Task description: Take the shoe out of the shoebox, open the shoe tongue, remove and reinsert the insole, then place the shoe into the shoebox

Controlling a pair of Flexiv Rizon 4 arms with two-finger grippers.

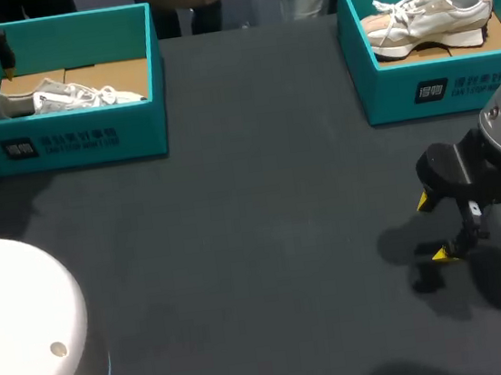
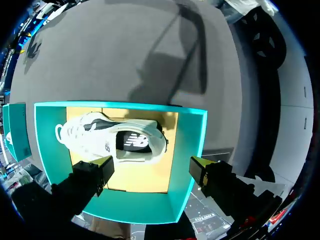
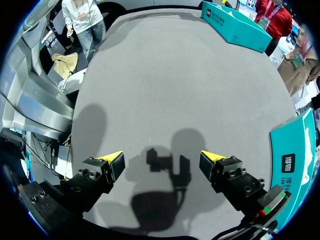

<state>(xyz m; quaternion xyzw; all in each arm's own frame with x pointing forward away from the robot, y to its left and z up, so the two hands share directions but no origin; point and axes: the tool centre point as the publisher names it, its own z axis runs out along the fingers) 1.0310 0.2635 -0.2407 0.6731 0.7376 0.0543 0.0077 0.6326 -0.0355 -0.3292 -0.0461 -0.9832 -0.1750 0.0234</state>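
Observation:
A white shoe (image 1: 66, 96) sits upright in the teal shoebox (image 1: 71, 141) at the table's far left. In the left wrist view the same shoe (image 2: 115, 142) rests on the brown floor of the box (image 2: 187, 150), opening toward the gripper. My left gripper (image 2: 152, 170) hangs open above the box, fingers apart over the shoe and touching nothing. My right gripper (image 1: 434, 227) hovers open over bare table at the right, nothing between its fingers (image 3: 162, 160).
A second teal shoebox (image 1: 439, 86) at the far right holds a beige and white shoe (image 1: 430, 14); its wall (image 3: 295, 150) shows beside the right gripper. White arm housings (image 1: 22, 334) fill the near corners. Dark grey table (image 1: 266, 240) spreads between the boxes.

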